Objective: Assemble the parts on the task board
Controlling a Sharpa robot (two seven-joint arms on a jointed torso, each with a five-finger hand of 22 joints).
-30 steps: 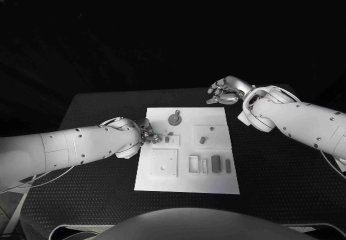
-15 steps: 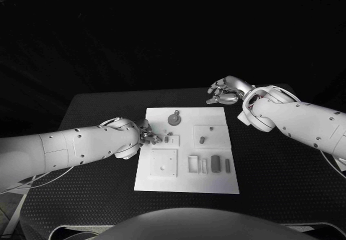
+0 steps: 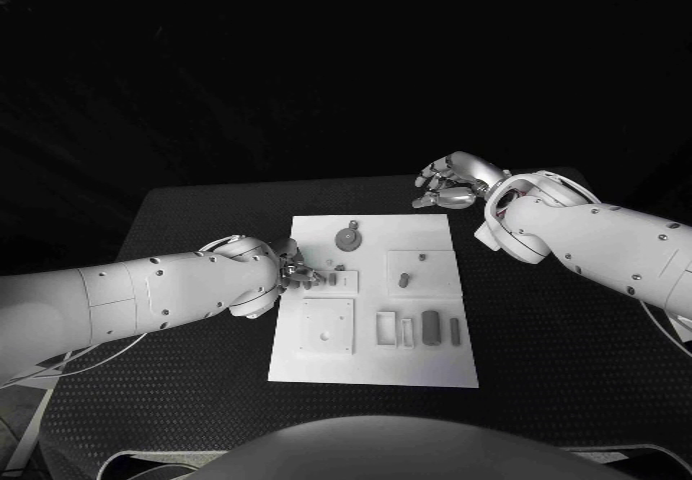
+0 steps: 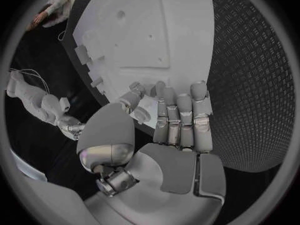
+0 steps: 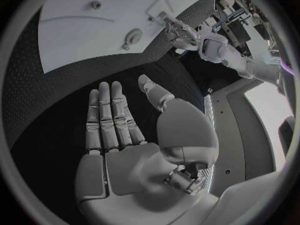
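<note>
The white task board (image 3: 418, 370) lies in the middle of the table, also seen as task board (image 5: 69, 40). On it are a round dark part with a stem (image 3: 349, 238), a small peg (image 3: 407, 279) and several oblong parts (image 3: 431, 326) in the near row. My left hand (image 3: 296, 272) rests at the board's left edge, its fingers (image 4: 178, 112) curled together with their tips against the board beside a small part (image 3: 335, 280). Whether they pinch anything is hidden. My right hand (image 3: 450, 186) hovers past the board's far right corner, fingers (image 5: 109, 120) part bent and close together, holding nothing.
The black textured table (image 3: 548, 340) surrounds the board on all sides. A raised square plate (image 3: 327, 326) sits on the board's near left part. My right forearm (image 3: 606, 245) crosses above the table to the board's right.
</note>
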